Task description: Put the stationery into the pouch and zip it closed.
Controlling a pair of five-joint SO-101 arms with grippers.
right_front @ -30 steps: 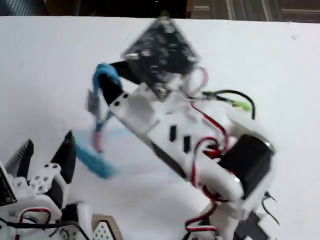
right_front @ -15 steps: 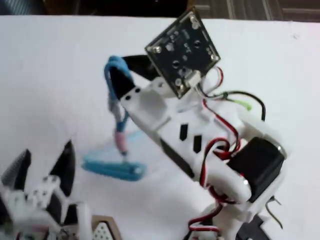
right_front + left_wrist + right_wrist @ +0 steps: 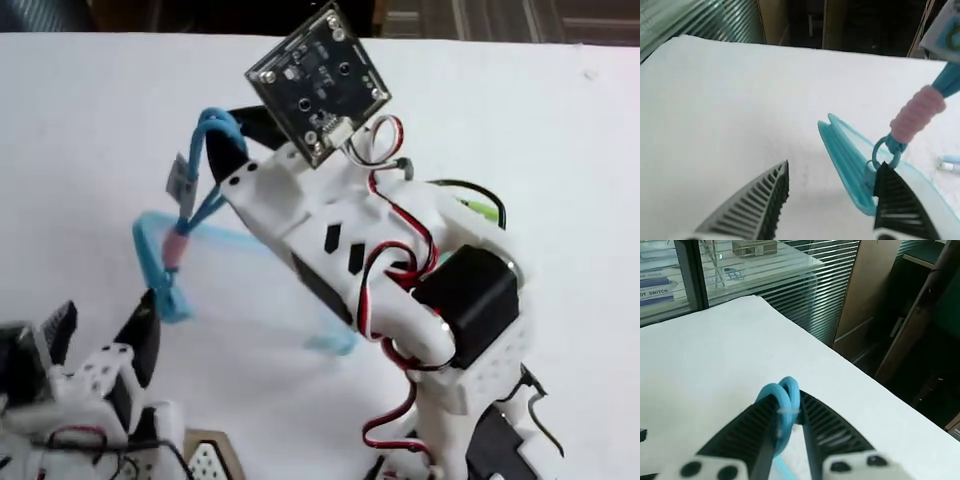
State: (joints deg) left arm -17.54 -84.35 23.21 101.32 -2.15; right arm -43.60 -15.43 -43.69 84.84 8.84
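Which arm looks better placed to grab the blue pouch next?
Probably the left: the left gripper is open right beside the ring of the pouch, while the right gripper is shut on the strap.

Matt white counter (image 3: 730,100), finely grained like cloth. Translucent blue plastic pouch (image 3: 845,155), smooth and glossy, ribbed along 1 edge. Smooth blue strap (image 3: 790,385) with a pink ribbed, rubbery-looking sleeve (image 3: 917,112). Matt black ridged plastic jaws on left gripper (image 3: 835,167) and right gripper (image 3: 786,397). Smooth white plastic arm shell (image 3: 300,210).
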